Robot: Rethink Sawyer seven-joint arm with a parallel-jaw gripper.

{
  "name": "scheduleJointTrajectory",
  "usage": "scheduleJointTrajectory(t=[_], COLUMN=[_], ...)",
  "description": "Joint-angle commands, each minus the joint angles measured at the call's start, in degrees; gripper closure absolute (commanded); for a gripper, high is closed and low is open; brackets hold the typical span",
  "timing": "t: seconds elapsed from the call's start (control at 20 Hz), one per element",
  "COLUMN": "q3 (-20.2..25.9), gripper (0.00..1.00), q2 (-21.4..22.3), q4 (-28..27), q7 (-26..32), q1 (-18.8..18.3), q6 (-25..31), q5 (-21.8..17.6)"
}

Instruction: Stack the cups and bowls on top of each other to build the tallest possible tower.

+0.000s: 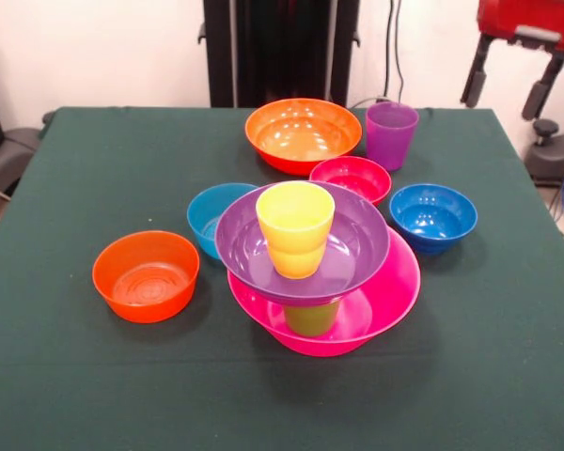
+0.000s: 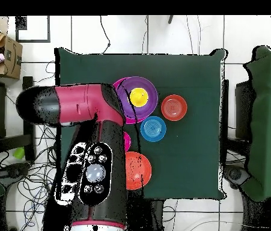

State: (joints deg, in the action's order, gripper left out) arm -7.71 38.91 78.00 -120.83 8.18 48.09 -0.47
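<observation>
tower (image 1: 310, 258) sits mid-table: pink bowl (image 1: 395, 291) as base, a lime cup (image 1: 312, 319) inside it, purple bowl (image 1: 352, 254) balanced on that, yellow cup (image 1: 295, 225) upright on top. the gripper itself is visible at the top right of the front view, open and holding nothing. overhead shows the arm (image 2: 95, 144) drawn across beside the tower, covering part of the pink bowl; front view shows only the gripper end of the arm but lays out the spare bowls: small orange (image 1: 146, 275), red (image 1: 351, 178), dark blue (image 1: 432, 216). any next piece has to land dead centre on the yellow cup.
</observation>
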Motion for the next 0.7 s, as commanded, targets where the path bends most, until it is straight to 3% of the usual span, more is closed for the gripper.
scheduleJointTrajectory(t=[0.05,0.7], q3=[1.1,-0.9], gripper=[0.00,0.00], q2=[-6.8,-9.9], q4=[2.5,2.2], q7=[-11.0,-13.9], q1=[0.4,3.6], q6=[-4.1,-6.4], q5=[-0.4,2.4])
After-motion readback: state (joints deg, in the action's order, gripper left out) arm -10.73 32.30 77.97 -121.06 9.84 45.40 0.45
